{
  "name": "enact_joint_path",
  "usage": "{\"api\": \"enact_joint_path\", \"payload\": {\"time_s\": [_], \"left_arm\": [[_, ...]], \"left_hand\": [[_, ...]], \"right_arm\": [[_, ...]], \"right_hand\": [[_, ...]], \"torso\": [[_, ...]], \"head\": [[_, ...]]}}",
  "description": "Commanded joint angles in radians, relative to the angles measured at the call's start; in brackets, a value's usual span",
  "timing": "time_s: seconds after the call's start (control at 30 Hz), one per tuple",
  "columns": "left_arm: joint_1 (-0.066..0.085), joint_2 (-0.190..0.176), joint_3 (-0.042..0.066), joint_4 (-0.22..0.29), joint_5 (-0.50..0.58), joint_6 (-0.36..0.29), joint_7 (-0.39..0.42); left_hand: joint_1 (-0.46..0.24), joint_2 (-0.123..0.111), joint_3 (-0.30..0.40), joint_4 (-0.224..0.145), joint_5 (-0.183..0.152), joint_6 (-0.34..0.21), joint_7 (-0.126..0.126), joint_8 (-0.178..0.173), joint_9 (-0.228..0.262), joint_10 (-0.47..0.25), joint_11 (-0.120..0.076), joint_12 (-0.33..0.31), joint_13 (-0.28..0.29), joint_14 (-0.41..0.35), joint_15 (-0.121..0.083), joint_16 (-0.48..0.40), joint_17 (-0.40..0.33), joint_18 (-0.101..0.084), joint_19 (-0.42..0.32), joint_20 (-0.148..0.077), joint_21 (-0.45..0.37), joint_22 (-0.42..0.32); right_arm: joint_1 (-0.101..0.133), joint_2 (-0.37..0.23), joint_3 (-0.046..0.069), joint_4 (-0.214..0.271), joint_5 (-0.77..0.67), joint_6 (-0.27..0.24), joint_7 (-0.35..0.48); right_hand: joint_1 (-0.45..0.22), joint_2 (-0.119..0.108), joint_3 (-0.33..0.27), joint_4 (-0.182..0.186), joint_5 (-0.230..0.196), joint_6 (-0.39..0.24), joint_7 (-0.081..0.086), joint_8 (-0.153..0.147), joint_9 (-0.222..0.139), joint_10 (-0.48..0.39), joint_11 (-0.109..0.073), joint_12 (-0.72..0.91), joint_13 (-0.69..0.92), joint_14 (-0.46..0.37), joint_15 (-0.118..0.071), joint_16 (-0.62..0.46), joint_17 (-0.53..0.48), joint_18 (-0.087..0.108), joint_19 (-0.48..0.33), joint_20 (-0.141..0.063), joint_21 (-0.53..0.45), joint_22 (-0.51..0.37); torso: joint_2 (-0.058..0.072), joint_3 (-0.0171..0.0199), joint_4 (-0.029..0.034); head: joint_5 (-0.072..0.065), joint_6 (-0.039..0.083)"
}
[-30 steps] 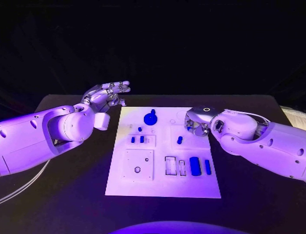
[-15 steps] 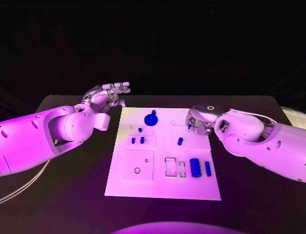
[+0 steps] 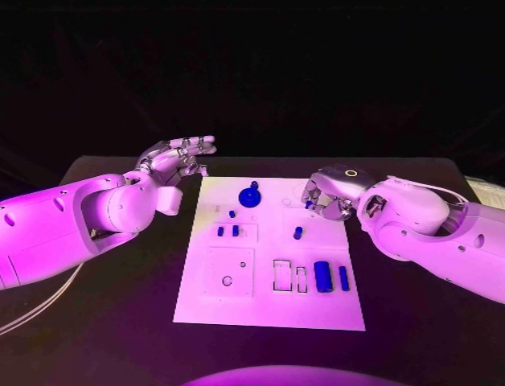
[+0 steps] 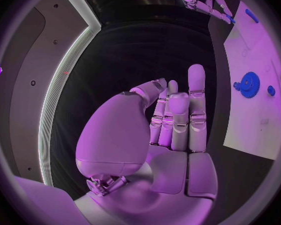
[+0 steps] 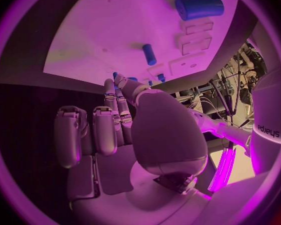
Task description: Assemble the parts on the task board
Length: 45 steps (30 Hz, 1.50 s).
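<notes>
The white task board (image 3: 264,305) lies in the middle of the black table. On it are a blue gear (image 3: 249,195), short blue pegs (image 3: 219,231), a single peg (image 3: 297,232), a thick blue cylinder (image 3: 322,276) and a thin blue bar (image 3: 343,277). My right hand (image 3: 325,199) hangs over the board's far right part and pinches a small blue part (image 3: 309,204) at its fingertips (image 5: 117,80). My left hand (image 3: 178,159) is raised off the board's far left corner, fingers apart (image 4: 178,115), holding nothing. The left wrist view shows the gear (image 4: 247,84) beside that hand.
Black table (image 3: 113,322) surrounds the board on all sides. Shallow rectangular recesses (image 3: 281,273) sit beside the thick cylinder (image 5: 198,7). A peg (image 5: 149,54) lies on the board (image 5: 109,30) on the near side of my right hand's fingers.
My right hand has drawn slightly toward the board's far edge, and a small blue part now shows at its fingertips. The left hand has stayed still.
</notes>
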Motion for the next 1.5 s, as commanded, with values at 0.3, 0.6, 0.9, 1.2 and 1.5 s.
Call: {"api": "enact_joint_path", "payload": {"time_s": [0.3,0.6,0.9,1.2,1.5], "left_arm": [[-0.001,0.012,0.000,0.002,-0.006,0.021,0.000],[-0.001,0.020,-0.001,0.011,-0.006,0.023,-0.001],[-0.001,0.023,-0.002,0.024,-0.006,0.024,-0.001],[-0.001,0.023,-0.002,0.028,-0.006,0.028,-0.005],[-0.001,0.024,-0.002,0.028,-0.006,0.033,-0.008]], "left_hand": [[-0.003,0.005,0.002,-0.006,-0.003,-0.005,0.000,0.003,-0.001,-0.007,-0.001,0.007,0.002,-0.009,0.002,-0.006,-0.003,0.018,0.000,0.003,-0.003,-0.001],[-0.004,0.005,0.001,-0.007,-0.003,-0.006,0.000,0.004,-0.001,-0.008,-0.001,0.008,0.002,-0.010,0.002,-0.007,-0.005,0.018,-0.001,0.003,-0.003,-0.001],[-0.004,0.005,0.001,-0.007,-0.003,-0.006,0.000,0.004,-0.001,-0.009,-0.001,0.009,0.002,-0.011,0.002,-0.007,-0.006,0.018,-0.001,0.003,-0.004,-0.001],[-0.005,0.005,0.001,-0.007,-0.003,-0.007,0.000,0.004,-0.001,-0.010,-0.001,0.010,0.002,-0.012,0.002,-0.008,-0.007,0.018,-0.001,0.003,-0.004,-0.001],[-0.005,0.005,0.001,-0.007,-0.003,-0.007,0.000,0.004,-0.001,-0.010,-0.001,0.010,0.002,-0.012,0.002,-0.008,-0.007,0.018,-0.001,0.003,-0.004,-0.001]], "right_arm": [[-0.030,0.059,-0.002,0.120,0.010,-0.015,0.027],[-0.091,0.131,-0.021,0.098,0.006,0.005,0.049],[-0.124,0.174,-0.032,0.060,0.009,0.017,0.063],[-0.140,0.198,-0.036,0.037,0.007,0.023,0.069],[-0.142,0.210,-0.038,0.025,0.003,0.023,0.071]], "right_hand": [[0.006,0.006,0.012,-0.004,0.003,0.003,0.005,0.001,0.002,0.008,0.004,-0.002,-0.003,0.060,-0.005,0.007,0.002,0.006,0.003,-0.002,0.004,0.041],[0.008,0.007,0.015,-0.007,0.004,0.002,0.006,0.000,0.002,0.008,0.005,-0.003,-0.005,0.060,-0.004,0.007,0.001,0.007,0.002,-0.002,0.003,0.039],[0.009,0.007,0.017,-0.009,0.005,0.001,0.007,-0.001,0.003,0.009,0.005,-0.004,-0.005,0.060,-0.004,0.007,0.002,0.007,0.002,-0.002,0.003,0.039],[0.009,0.007,0.017,-0.010,0.005,0.001,0.007,-0.001,0.003,0.009,0.005,-0.004,-0.006,0.060,-0.004,0.008,0.002,0.007,0.001,-0.002,0.002,0.038],[0.009,0.007,0.018,-0.010,0.005,0.001,0.008,-0.002,0.003,0.008,0.006,-0.004,-0.006,0.060,-0.003,0.008,0.003,0.007,0.002,-0.002,0.003,0.038]], "torso": [[-0.001,-0.0028,0.0027],[0.000,-0.0036,0.0004],[0.001,-0.0021,0.0011],[0.001,-0.0012,0.0004],[0.001,-0.0008,0.0003]], "head": [[0.023,-0.009],[0.049,-0.021],[0.064,-0.032],[0.073,-0.040],[0.077,-0.044]]}}
